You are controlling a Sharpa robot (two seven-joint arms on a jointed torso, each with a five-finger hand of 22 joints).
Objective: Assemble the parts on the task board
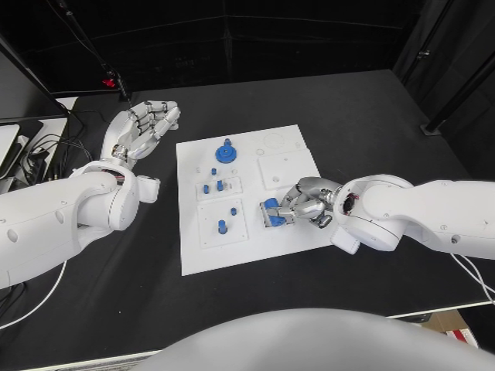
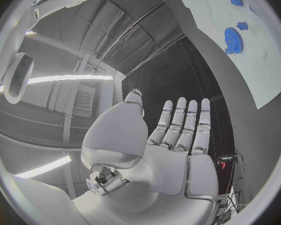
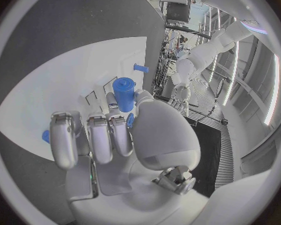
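Step in hand, by my reading: carrying a picked part to its seat.

Right robot hand (image 1: 295, 205) is over the near right part of the task board (image 1: 192, 255), fingers curled round a blue part (image 3: 123, 94). In the right wrist view that part is a stubby cylinder standing up between thumb and fingers, pinched. The head view shows blue between the same fingers (image 1: 272, 212). Whether the part touches the board I cannot tell.

Left robot hand (image 1: 145, 126) hangs off the board's far left corner, over bare tabletop (image 1: 370, 108), fingers straight and close together, holding nothing. Well apart from every part.

On the board:
- blue gear (image 1: 225, 153) near the far edge
- two small blue pegs (image 1: 212, 187) in the middle-left plate
- two blue parts, one small and one larger, in the plate nearer the robot
- the right-hand plates look bare white

Next move, as I judge it: line the held cylinder up over its recess, keep it upright, lower it in, then loosen the fingers. Tilt in the pinch is the likely risk.
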